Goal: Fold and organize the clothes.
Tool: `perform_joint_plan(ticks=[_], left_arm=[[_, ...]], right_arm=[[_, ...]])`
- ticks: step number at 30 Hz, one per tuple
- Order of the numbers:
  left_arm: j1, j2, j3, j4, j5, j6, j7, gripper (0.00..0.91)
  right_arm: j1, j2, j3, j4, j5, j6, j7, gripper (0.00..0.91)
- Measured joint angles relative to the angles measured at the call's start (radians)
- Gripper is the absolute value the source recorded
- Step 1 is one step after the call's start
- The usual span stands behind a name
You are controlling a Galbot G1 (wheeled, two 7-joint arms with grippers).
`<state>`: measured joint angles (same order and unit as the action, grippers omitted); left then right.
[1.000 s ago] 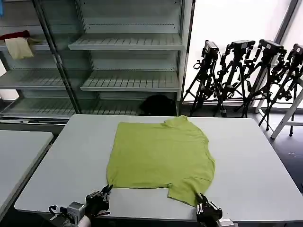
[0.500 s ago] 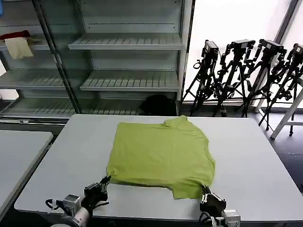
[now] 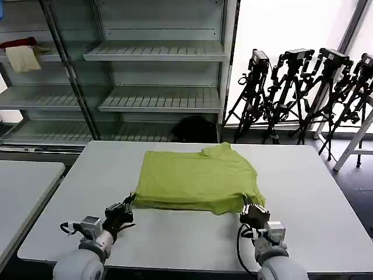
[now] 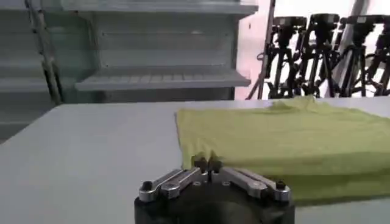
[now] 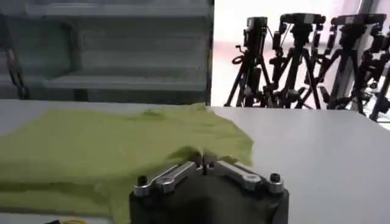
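- T-shirt: lime-green, lying on the grey table, roughly at its middle. The near side edge is lifted and doubled back over the body, so a thick folded edge runs along the near side; the collar points toward the right edge of the table.
- Left gripper: low over the table at the near left corner of the T-shirt. In the left wrist view the fingertips are pressed together with a pinch of green fabric rising between them; it is clamped on the T-shirt.
- Right gripper: at the near right corner of the T-shirt, beside the sleeve. In the right wrist view its tips meet under a raised ridge of cloth; it too is clamped on the T-shirt.
- Both grippers stand at about the same distance from the robot, one at each end of the folded edge, well apart from each other.
- Second table: grey, to the robot's left, apart from the work table.
- Shelving: metal racks behind the table; a cream cloth and a red cloth lie on an upper left shelf, far from the T-shirt.
- Tripods: a black row on the floor at the far right, before a bright window.
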<state>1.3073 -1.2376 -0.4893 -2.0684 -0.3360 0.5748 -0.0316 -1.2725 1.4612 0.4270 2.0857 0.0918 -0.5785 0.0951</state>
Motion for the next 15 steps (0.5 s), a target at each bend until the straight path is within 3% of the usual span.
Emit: perform_joint_plan(ticks=[8, 9, 10, 11, 15], left_arm=[[-0.037, -0.008, 0.019, 0.051, 0.042, 0.001, 0.010, 0.010], [-0.040, -0.009, 0.021, 0.055, 0.046, 0.001, 0.012, 0.020], [-0.043, -0.011, 0.022, 0.058, 0.051, 0.001, 0.013, 0.161], [-0.046, -0.013, 0.023, 0.061, 0.055, 0.001, 0.014, 0.907], [-0.052, -0.022, 0.024, 0.065, 0.069, 0.001, 0.014, 0.907]], right_arm=[[0.061, 0.018, 0.000, -0.073, -0.026, 0.000, -0.012, 0.000], [0.066, 0.018, 0.002, -0.080, -0.028, 0.000, -0.013, 0.282], [0.072, 0.019, 0.003, -0.087, -0.031, 0.000, -0.013, 0.907], [0.078, 0.021, 0.005, -0.096, -0.034, 0.002, -0.012, 0.907], [0.099, 0.025, 0.014, -0.122, -0.043, 0.014, -0.006, 0.907]])
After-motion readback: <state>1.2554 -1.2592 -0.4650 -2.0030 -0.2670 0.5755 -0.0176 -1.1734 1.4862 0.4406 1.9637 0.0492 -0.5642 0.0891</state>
